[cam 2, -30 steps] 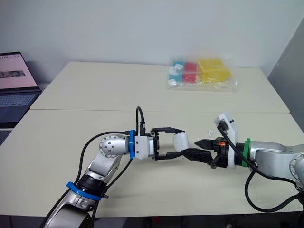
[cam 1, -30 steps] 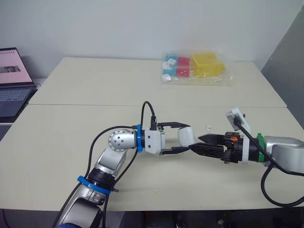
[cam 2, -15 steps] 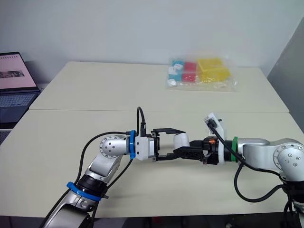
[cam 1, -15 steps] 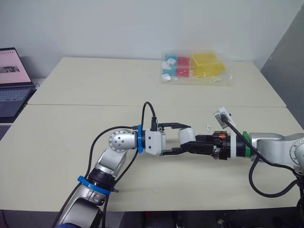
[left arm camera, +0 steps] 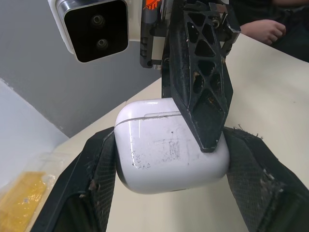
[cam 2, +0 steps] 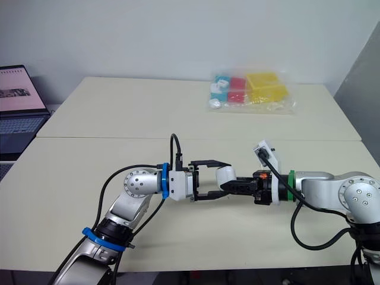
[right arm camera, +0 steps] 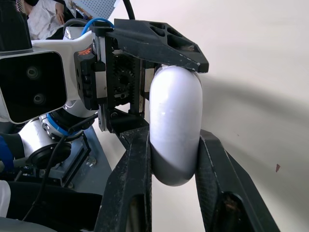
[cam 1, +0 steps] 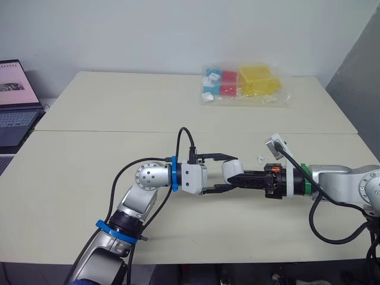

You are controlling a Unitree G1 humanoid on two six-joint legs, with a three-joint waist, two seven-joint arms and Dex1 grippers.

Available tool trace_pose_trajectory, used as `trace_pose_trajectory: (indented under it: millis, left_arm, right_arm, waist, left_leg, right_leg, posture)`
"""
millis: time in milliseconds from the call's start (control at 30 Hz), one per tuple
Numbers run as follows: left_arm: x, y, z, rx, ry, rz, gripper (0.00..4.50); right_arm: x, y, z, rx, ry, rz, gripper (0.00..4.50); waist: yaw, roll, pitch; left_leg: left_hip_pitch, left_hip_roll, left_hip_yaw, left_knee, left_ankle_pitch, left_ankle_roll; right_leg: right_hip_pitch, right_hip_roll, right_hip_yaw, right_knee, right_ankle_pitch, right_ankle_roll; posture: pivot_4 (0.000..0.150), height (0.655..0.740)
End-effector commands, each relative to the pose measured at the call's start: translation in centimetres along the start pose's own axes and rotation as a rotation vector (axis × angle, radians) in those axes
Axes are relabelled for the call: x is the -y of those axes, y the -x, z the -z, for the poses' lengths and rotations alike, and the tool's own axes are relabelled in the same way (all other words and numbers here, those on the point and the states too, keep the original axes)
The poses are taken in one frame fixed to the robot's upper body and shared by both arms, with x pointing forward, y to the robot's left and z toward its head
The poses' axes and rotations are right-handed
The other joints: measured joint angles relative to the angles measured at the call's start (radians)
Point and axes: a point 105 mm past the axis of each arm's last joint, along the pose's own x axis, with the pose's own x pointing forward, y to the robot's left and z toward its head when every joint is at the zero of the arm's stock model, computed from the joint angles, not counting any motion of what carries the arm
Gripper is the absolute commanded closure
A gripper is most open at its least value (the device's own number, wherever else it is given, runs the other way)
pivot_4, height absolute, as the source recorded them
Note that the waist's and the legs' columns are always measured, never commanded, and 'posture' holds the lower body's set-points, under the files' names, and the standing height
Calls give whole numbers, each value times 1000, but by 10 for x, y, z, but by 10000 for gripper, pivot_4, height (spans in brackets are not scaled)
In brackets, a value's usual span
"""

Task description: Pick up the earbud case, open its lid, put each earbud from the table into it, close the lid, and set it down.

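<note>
Two grippers held the case [cam 1: 230, 170] above the surface [cam 1: 89, 172], mid-front: left gripper [cam 1: 227, 172] clamped its sides, right gripper [cam 1: 237, 178] closed on its faces. One earbud [cam 1: 260, 159] lay near; open surface lay all round. Left wrist view: lid seam shut; a right finger [left arm camera: 200, 96] crossed it, so prying could slip. Right wrist view: fingers [right arm camera: 130, 193] pinched the rounded shell, which could squirt out and drop.

— What do the arms look like?
— Silver shells with black cables [cam 1: 185, 135] looping off them. The left arm [cam 1: 145, 178] has blue rings [cam 1: 174, 173], the right arm [cam 1: 341, 183] a green ring [cam 1: 306, 179].
— And the fingers [left arm camera: 200, 87]?
— Black, lattice-cut, scuffed.
</note>
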Motion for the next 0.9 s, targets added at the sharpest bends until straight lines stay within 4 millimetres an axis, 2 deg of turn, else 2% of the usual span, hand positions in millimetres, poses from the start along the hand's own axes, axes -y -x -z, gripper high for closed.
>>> trace_pose_trajectory:
  millis: [33,67,167,200,400,467,533,633,733,900]
  left_arm:
    - [-16,-1,-11,38,-12,-71,16417]
    - [-17,0,-9,31,-3,-82,9302]
    - [-12,4,-4,-13,-43,-33,997]
    - [-11,5,-2,-24,-53,-23,0]
    - [-20,30,19,-183,67,2,0]
    - [-18,34,23,-227,159,13,0]
    - [-16,36,23,-256,312,19,0]
    - [-14,33,20,-305,469,10,0]
    - [-8,21,13,-334,458,40,0]
    - [-14,6,12,-365,469,-18,0]
  right_arm:
    - [-4,1,-5,8,24,-9,37202]
    - [-4,1,-5,5,26,-9,37202]
    - [-3,1,-7,9,28,-7,37202]
    - [-3,1,-8,11,29,-7,37202]
    - [10,11,-17,-41,131,78,37203]
    - [15,16,-19,-93,233,136,37202]
    - [21,24,-19,-205,444,224,37203]
    - [29,32,-19,-342,706,275,37203]
    - [34,33,-21,-439,908,280,37203]
    - [34,26,-16,-489,997,221,37203]
  waist:
    - [0,0,0]
    - [0,0,0]
    - [0,0,0]
    - [0,0,0]
    - [0,0,0]
    - [-1,1,0]
    - [-1,1,1]
    - [0,4,2]
    - [-1,4,2]
    - [0,4,2]
  left_leg:
    - [0,0,0,0,0,0]
    - [0,0,0,0,0,0]
    - [0,0,0,0,0,0]
    - [0,0,0,0,0,0]
    - [0,0,0,0,0,0]
    - [0,0,0,0,0,0]
    - [-1,0,0,-1,0,0]
    - [-4,1,-1,-2,0,0]
    - [-4,0,0,-2,0,0]
    - [-3,0,0,-1,0,0]
  right_leg:
    - [0,0,0,0,0,0]
    - [0,0,0,0,0,0]
    - [0,0,0,0,0,0]
    - [0,0,0,0,0,0]
    - [-1,0,0,1,0,0]
    - [-1,0,0,0,0,0]
    - [-3,0,0,-1,0,0]
    - [-6,-1,0,-2,0,0]
    - [-6,0,0,-3,-1,0]
    - [-6,0,0,-2,-1,0]
  posture:
    - [1500,7359]
    - [1500,7359]
    - [1500,7359]
    - [1500,7359]
    - [1500,7359]
    - [1500,7359]
    - [1500,7359]
    - [1500,7359]
    - [1500,7359]
    - [1500,7359]
